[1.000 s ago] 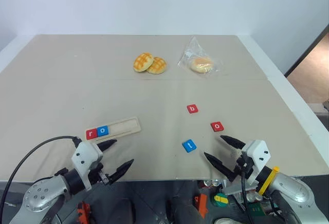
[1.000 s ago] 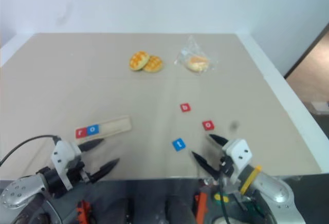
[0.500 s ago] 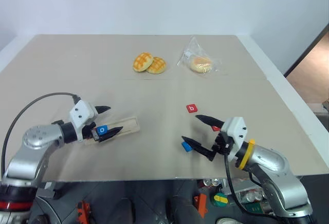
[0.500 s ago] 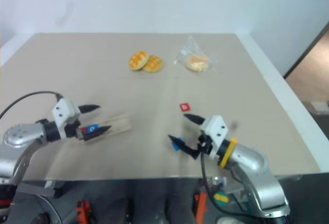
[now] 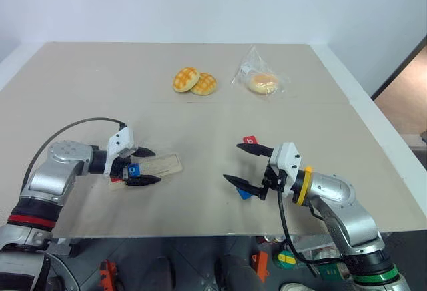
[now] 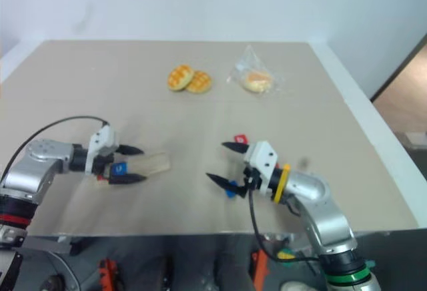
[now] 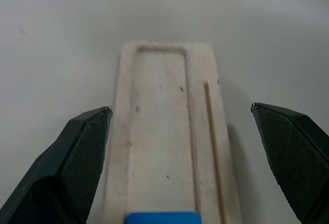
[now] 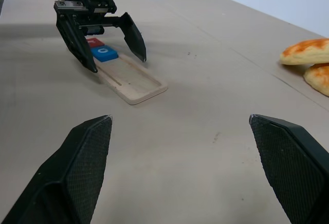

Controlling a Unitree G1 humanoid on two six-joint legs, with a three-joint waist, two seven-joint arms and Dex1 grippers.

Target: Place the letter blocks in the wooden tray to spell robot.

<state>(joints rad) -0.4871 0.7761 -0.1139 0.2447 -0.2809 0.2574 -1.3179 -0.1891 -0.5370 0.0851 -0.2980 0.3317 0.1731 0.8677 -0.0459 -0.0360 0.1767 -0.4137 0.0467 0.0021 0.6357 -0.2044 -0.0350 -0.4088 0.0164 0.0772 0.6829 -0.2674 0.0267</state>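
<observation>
Wooden tray (image 5: pixel 155 165) holding red tile (image 8: pixel 94 42) and blue tile (image 8: pixel 104 53); three slots sitting empty. Left gripper (image 5: pixel 141 165) straddling tray, jaws wide, empty. Right gripper (image 5: pixel 243 165) hovering at 3 o'clock of tray, jaws wide; red b tile (image 5: pixel 249 141) and another blue tile (image 5: pixel 244 193) lying loose on table (image 5: pixel 200 117).

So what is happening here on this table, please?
A robot is spelling a word with letter blocks in a wooden tray. A red block and a blue block already sit at one end of the tray. The left pincer hovers open around that end. The right pincer is open and holds nothing, close to another blue block and another red block lying loose on the table. Pastries lie farther back.
</observation>
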